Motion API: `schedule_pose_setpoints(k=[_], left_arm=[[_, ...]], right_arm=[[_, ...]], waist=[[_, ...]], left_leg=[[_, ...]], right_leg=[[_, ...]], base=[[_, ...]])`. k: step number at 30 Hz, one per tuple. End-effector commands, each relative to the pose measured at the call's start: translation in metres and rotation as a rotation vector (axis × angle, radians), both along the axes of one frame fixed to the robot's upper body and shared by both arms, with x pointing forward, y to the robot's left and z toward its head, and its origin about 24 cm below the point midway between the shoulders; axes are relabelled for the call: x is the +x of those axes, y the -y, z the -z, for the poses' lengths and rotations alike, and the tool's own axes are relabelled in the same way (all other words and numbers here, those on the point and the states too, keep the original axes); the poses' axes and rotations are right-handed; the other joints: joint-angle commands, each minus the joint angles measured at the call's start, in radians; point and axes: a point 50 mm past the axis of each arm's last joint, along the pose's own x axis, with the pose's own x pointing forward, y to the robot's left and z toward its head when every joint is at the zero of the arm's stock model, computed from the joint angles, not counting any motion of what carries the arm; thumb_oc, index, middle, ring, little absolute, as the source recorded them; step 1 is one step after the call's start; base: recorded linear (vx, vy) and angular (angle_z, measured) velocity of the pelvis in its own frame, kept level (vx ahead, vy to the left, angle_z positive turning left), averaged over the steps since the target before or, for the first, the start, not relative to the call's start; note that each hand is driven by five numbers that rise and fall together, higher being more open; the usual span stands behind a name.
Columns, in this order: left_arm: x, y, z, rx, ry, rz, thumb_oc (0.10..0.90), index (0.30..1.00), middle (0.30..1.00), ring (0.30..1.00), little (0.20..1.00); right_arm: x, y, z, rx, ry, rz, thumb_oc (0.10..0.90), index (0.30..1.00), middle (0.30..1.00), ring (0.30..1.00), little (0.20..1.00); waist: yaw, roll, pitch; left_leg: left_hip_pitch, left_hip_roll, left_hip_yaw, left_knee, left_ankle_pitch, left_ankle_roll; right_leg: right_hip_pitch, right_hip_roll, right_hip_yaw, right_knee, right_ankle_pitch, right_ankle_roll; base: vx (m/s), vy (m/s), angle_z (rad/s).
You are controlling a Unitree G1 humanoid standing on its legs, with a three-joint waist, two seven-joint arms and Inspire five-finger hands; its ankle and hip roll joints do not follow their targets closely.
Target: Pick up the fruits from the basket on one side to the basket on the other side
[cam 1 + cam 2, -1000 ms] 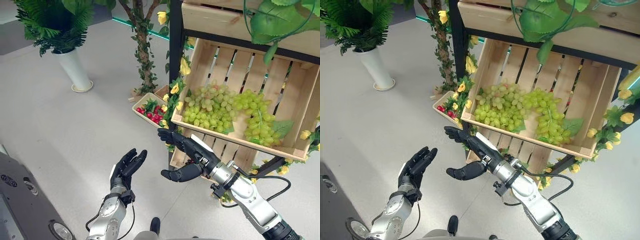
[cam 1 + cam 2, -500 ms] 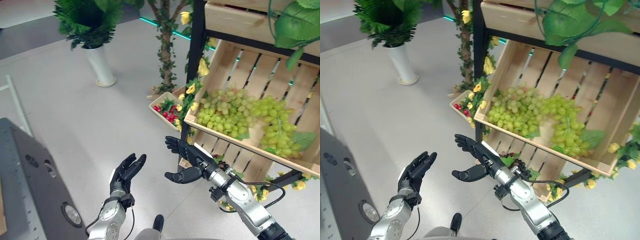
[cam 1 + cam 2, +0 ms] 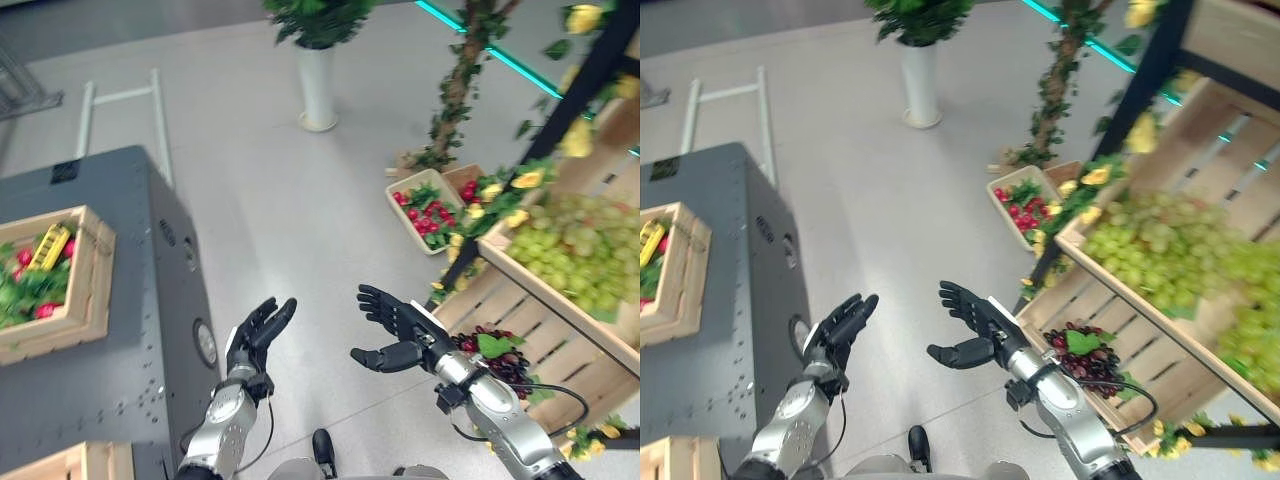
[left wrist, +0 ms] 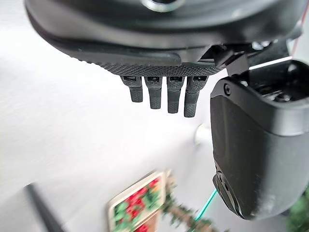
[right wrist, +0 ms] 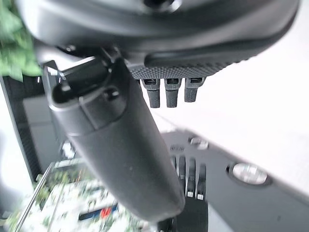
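Observation:
Both hands hover over the floor in front of me, palms facing each other, holding nothing. My left hand [image 3: 255, 335] is open, its fingers [image 4: 159, 94] straight. My right hand [image 3: 400, 325] is open too, fingers [image 5: 166, 94] straight and thumb spread. To the right a tilted wooden crate [image 3: 520, 262] holds green grapes [image 3: 590, 250]. Below it a lower crate [image 3: 505, 300] holds dark grapes [image 3: 490, 352]. On the left a wooden crate [image 3: 88, 290] with red fruit, a yellow object and leaves sits on a grey cabinet [image 3: 130, 330].
A small basket of red fruit [image 3: 430, 205] lies on the floor by the shelf's black post [image 3: 1140, 90]. A white vase with a plant [image 3: 318, 80] and a white rail frame [image 3: 120, 100] stand further off. Leafy vines with yellow flowers [image 3: 460, 60] climb the shelf.
The camera has swung to the left: the grape shelf now lies at the right edge and the grey cabinet with its crate has come into view. Both hands stay open and empty.

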Motion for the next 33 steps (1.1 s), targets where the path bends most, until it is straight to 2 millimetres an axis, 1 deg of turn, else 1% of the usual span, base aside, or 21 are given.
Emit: schedule_pose_setpoints(k=[1, 5, 6, 7, 9, 10, 12, 14, 15, 16, 17, 20, 21, 23, 24, 27, 28, 29, 30, 32, 33], left_arm=[[0.012, -0.001, -0.027, 0.025, 0.159, 0.008, 0.800, 0.900, 0.900, 0.900, 0.900], [0.004, 0.002, -0.019, 0.020, 0.113, 0.040, 0.800, 0.900, 0.900, 0.900, 0.900], [0.003, 0.003, -0.018, 0.020, 0.107, 0.049, 0.800, 0.900, 0.900, 0.900, 0.900], [0.002, 0.006, -0.017, 0.023, 0.094, 0.056, 0.800, 0.900, 0.900, 0.900, 0.900], [0.002, 0.006, -0.016, 0.035, 0.075, 0.062, 0.800, 0.900, 0.900, 0.900, 0.900], [0.005, 0.005, -0.017, 0.048, 0.072, 0.070, 0.800, 0.900, 0.900, 0.900, 0.900], [0.009, 0.003, -0.017, 0.065, 0.073, 0.094, 0.800, 0.900, 0.900, 0.900, 0.900], [0.015, 0.007, -0.019, 0.072, 0.077, 0.161, 0.800, 0.900, 0.900, 0.900, 0.900], [0.017, 0.011, -0.020, 0.074, 0.085, 0.175, 0.800, 0.900, 0.900, 0.900, 0.900], [0.017, 0.012, -0.020, 0.072, 0.084, 0.168, 0.800, 0.900, 0.900, 0.900, 0.900], [0.016, 0.012, -0.017, 0.068, 0.069, 0.146, 0.800, 0.900, 0.900, 0.900, 0.900], [0.012, 0.015, -0.014, -0.006, 0.063, 0.109, 0.800, 0.900, 0.900, 0.900, 0.900], [0.007, 0.015, -0.011, -0.007, 0.054, 0.116, 0.800, 0.900, 0.900, 0.900, 0.900], [0.003, 0.017, -0.007, -0.009, 0.041, 0.126, 0.800, 0.900, 0.900, 0.900, 0.900], [-0.005, 0.019, -0.003, -0.004, 0.023, 0.136, 0.800, 0.900, 0.900, 0.900, 0.900], [-0.008, 0.019, -0.001, -0.022, 0.017, 0.130, 0.800, 0.900, 0.900, 0.900, 0.900], [-0.006, 0.021, -0.002, -0.030, 0.017, 0.148, 0.800, 0.900, 0.900, 0.900, 0.900], [-0.004, 0.023, -0.002, -0.031, 0.016, 0.161, 0.800, 0.900, 0.900, 0.900, 0.900], [-0.001, 0.029, -0.002, -0.035, 0.014, 0.173, 0.800, 0.900, 0.900, 0.900, 0.900], [0.001, 0.035, -0.004, -0.038, 0.019, 0.183, 0.800, 0.900, 0.900, 0.900, 0.900], [0.001, 0.035, -0.004, -0.039, 0.020, 0.187, 0.800, 0.900, 0.900, 0.900, 0.900]], right_arm=[[0.011, -0.010, -0.028, 0.077, 0.170, -0.019, 0.800, 0.900, 0.900, 0.900, 0.900], [0.011, -0.009, -0.022, 0.069, 0.140, 0.006, 0.800, 0.900, 0.900, 0.900, 0.900], [0.011, -0.009, -0.021, 0.066, 0.134, 0.011, 0.800, 0.900, 0.900, 0.900, 0.900], [0.010, -0.008, -0.019, 0.063, 0.123, 0.021, 0.800, 0.900, 0.900, 0.900, 0.900], [0.010, -0.008, -0.019, 0.068, 0.111, 0.033, 0.800, 0.900, 0.900, 0.900, 0.900], [0.009, -0.006, -0.018, 0.077, 0.106, 0.038, 0.800, 0.900, 0.900, 0.900, 0.900], [0.008, -0.003, -0.017, 0.080, 0.103, 0.044, 0.800, 0.900, 0.900, 0.900, 0.900], [0.008, 0.002, -0.015, 0.084, 0.093, 0.086, 0.800, 0.900, 0.900, 0.900, 0.900], [0.007, 0.004, -0.013, 0.080, 0.092, 0.100, 0.800, 0.900, 0.900, 0.900, 0.900], [0.006, 0.005, -0.011, 0.070, 0.086, 0.101, 0.800, 0.900, 0.900, 0.900, 0.900], [0.006, 0.006, -0.009, 0.058, 0.077, 0.100, 0.800, 0.900, 0.900, 0.900, 0.900], [0.014, 0.006, -0.014, 0.077, 0.069, 0.093, 0.800, 0.900, 0.900, 0.900, 0.900], [0.015, 0.008, -0.013, 0.065, 0.065, 0.099, 0.800, 0.900, 0.900, 0.900, 0.900], [0.016, 0.009, -0.012, 0.058, 0.058, 0.111, 0.800, 0.900, 0.900, 0.900, 0.900], [0.014, 0.013, -0.010, 0.065, 0.036, 0.125, 0.800, 0.900, 0.900, 0.900, 0.900], [0.008, 0.016, -0.004, 0.067, 0.017, 0.125, 0.800, 0.900, 0.900, 0.900, 0.900], [0.005, 0.020, 0.000, 0.061, 0.002, 0.150, 0.800, 0.900, 0.900, 0.900, 0.900], [0.005, 0.022, 0.002, 0.059, -0.008, 0.169, 0.800, 0.900, 0.900, 0.900, 0.900], [0.007, 0.024, 0.004, 0.058, -0.022, 0.190, 0.800, 0.900, 0.900, 0.900, 0.900], [0.008, 0.026, 0.006, 0.064, -0.040, 0.201, 0.800, 0.900, 0.900, 0.900, 0.900], [0.008, 0.027, 0.007, 0.064, -0.044, 0.202, 0.800, 0.900, 0.900, 0.900, 0.900]], waist=[[0.017, 0.009, -0.051], [0.028, 0.009, -0.061], [0.027, 0.009, -0.062], [0.020, 0.011, -0.060], [-0.003, 0.014, -0.053], [-0.024, 0.015, -0.050], [-0.050, 0.017, -0.048], [-0.074, 0.018, -0.050], [-0.080, 0.014, -0.053], [-0.078, 0.009, -0.059], [-0.071, 0.003, -0.063], [-0.048, -0.015, -0.064], [-0.039, -0.019, -0.064], [-0.035, -0.021, -0.064], [-0.029, -0.023, -0.063], [-0.027, -0.023, -0.062], [-0.037, -0.027, -0.061], [-0.042, -0.034, -0.058], [-0.045, -0.049, -0.053], [-0.048, -0.067, -0.045], [-0.050, -0.069, -0.043]], left_leg=[[0.126, 0.014, -0.117, 0.001, -0.146, -0.088], [0.116, -0.001, -0.125, 0.001, -0.145, -0.080], [0.114, -0.003, -0.126, 0.001, -0.145, -0.077], [0.110, -0.007, -0.133, 0.001, -0.143, -0.067], [0.104, -0.011, -0.168, 0.001, -0.137, -0.051], [0.098, -0.014, -0.203, 0.001, -0.133, -0.041], [0.082, -0.014, -0.248, 0.001, -0.112, -0.030], [0.082, -0.009, -0.303, 0.001, -0.107, -0.023], [0.082, -0.007, -0.321, 0.001, -0.111, -0.024], [0.076, -0.008, -0.329, 0.001, -0.112, -0.029], [0.072, -0.006, -0.332, 0.001, -0.109, -0.040], [0.062, 0.016, -0.325, 0.001, -0.095, -0.066], [0.061, 0.023, -0.319, 0.001, -0.090, -0.074], [0.057, 0.027, -0.320, 0.001, -0.085, -0.080], [0.045, 0.036, -0.324, 0.001, -0.071, -0.090], [0.031, 0.043, -0.312, 0.001, -0.057, -0.101], [0.034, 0.065, -0.229, 0.001, -0.046, -0.114], [0.024, 0.075, -0.196, 0.038, -0.053, -0.121], [-0.001, 0.077, -0.179, 0.126, -0.081, -0.122], [-0.030, 0.080, -0.161, 0.266, -0.111, -0.114], [-0.030, 0.083, -0.155, 0.289, -0.117, -0.109]], right_leg=[[0.000, 0.078, -0.005, -0.096, 0.115, -0.020], [0.019, 0.081, -0.010, -0.116, 0.123, -0.015], [0.016, 0.082, -0.009, -0.105, 0.122, -0.015], [-0.005, 0.079, 0.007, -0.052, 0.125, -0.007], [-0.054, 0.072, 0.078, 0.044, 0.141, 0.005], [-0.089, 0.072, 0.149, 0.097, 0.142, 0.006], [-0.116, 0.088, 0.230, 0.117, 0.144, -0.007], [-0.098, 0.099, 0.348, 0.066, 0.132, -0.016], [-0.069, 0.113, 0.388, 0.005, 0.113, -0.027], [-0.047, 0.120, 0.397, -0.056, 0.113, -0.034], [-0.022, 0.120, 0.389, -0.113, 0.127, -0.036], [0.022, 0.131, 0.385, -0.185, 0.144, -0.048], [0.034, 0.131, 0.366, -0.196, 0.145, -0.052], [0.041, 0.136, 0.365, -0.207, 0.146, -0.057], [0.043, 0.142, 0.358, -0.207, 0.138, -0.065], [0.044, 0.146, 0.344, -0.207, 0.129, -0.071], [0.047, 0.140, 0.311, -0.207, 0.121, -0.073], [0.049, 0.132, 0.297, -0.207, 0.122, -0.077], [0.049, 0.116, 0.290, -0.207, 0.131, -0.080], [0.044, 0.100, 0.291, -0.207, 0.147, -0.086], [0.042, 0.097, 0.291, -0.207, 0.151, -0.086]], base=[[-0.08, 0.096, 0.03], [-0.06, 0.093, -0.05], [-0.06, 0.082, -0.11], [-0.07, 0.075, -0.12], [-0.10, 0.037, 0.01], [-0.14, -0.034, 0.15], [-0.13, -0.105, 0.54], [-0.07, -0.202, 1.03], [-0.06, -0.267, 1.08], [-0.07, -0.285, 1.01], [-0.10, -0.287, 1.16], [-0.11, -0.300, 0.75], [-0.06, -0.252, 0.37], [-0.06, -0.175, 0.07], [-0.10, -0.192, 0.07], [-0.09, -0.125, 0.17], [-0.08, -0.039, 0.31], [-0.12, -0.033, 0.50], [-0.11, 0.006, 0.61], [-0.11, 0.037, 0.48], [-0.10, 0.094, 0.24]])
